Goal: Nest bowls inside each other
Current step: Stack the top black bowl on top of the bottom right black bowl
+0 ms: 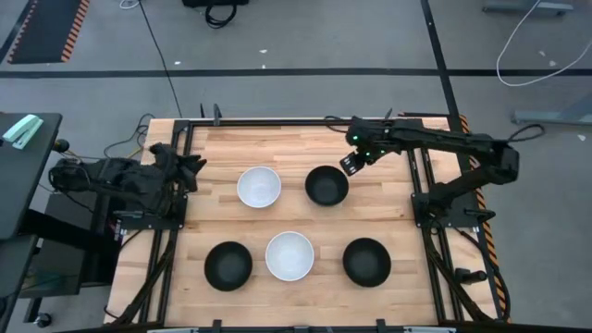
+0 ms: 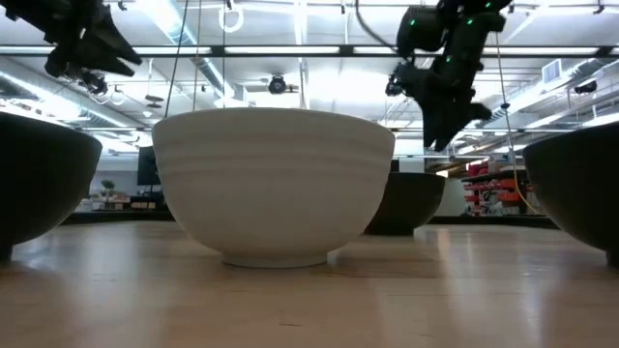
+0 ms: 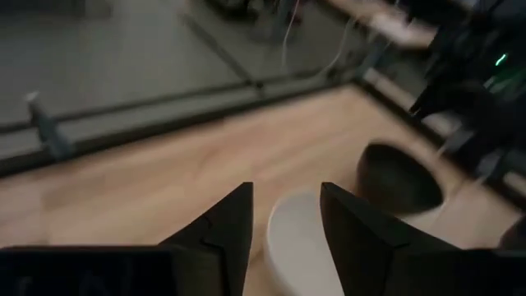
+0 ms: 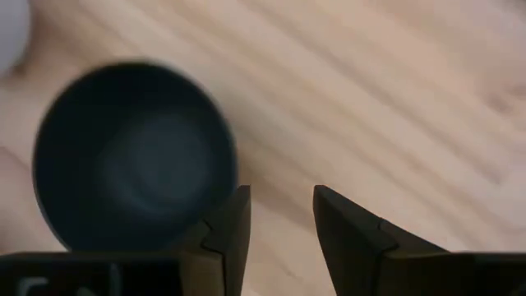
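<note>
Right tool (image 1: 351, 165) open, empty, poised beside back black bowl (image 1: 326, 185) for rim grasp; left tool (image 3: 285, 215) open, empty, moving at table (image 1: 222, 220) edge.

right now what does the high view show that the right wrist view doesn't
Only the high view shows all five bowls apart on the table: two white bowls, three black ones, and the left hand moving at the table's left edge. Both views show the right hand open and empty beside a bowl's rim. Both share the rear black bowl and bare wood next to it.
</note>
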Motion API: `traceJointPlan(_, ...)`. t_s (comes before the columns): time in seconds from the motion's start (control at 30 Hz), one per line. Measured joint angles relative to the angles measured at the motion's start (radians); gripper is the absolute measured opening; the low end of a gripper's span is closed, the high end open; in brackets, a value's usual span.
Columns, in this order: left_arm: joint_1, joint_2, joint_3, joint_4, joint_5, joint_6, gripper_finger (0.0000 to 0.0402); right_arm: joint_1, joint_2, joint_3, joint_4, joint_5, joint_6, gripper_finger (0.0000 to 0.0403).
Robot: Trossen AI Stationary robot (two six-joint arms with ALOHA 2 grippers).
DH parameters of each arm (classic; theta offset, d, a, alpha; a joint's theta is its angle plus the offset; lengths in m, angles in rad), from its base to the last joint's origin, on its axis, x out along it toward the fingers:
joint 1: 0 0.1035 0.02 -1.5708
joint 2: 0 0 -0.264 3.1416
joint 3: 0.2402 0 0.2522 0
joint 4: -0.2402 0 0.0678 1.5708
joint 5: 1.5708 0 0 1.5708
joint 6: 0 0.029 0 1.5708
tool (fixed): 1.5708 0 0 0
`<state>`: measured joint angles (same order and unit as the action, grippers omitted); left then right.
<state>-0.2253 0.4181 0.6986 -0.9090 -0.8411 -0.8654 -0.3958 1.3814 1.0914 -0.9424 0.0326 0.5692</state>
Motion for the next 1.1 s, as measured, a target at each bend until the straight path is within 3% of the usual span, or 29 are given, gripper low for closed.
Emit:
traceJointPlan(0.3, 0.003, 0.225, 0.077, -0.22, 0.095, -0.17, 0.0149, 0.055, 0.127, 0.0, 0.001, -0.031, 0.007, 0.0142)
traceJointPlan(0.6, 0.105, 0.3, 0.077, -0.226, 0.227, -0.171, 0.0156, 0.063, 0.216, 0.0, 0.052, -0.075, 0.003, 0.0142)
traceJointPlan(0.97, 0.203, 0.371, 0.077, -0.226, 0.319, -0.17, 0.0141, 0.065, 0.329, 0.0, 0.117, -0.081, 0.0, 0.0141)
traceJointPlan(1.1, 0.222, 0.402, 0.077, -0.226, 0.34, -0.17, 0.0137, 0.065, 0.348, 0.0, 0.135, -0.082, -0.012, 0.0124)
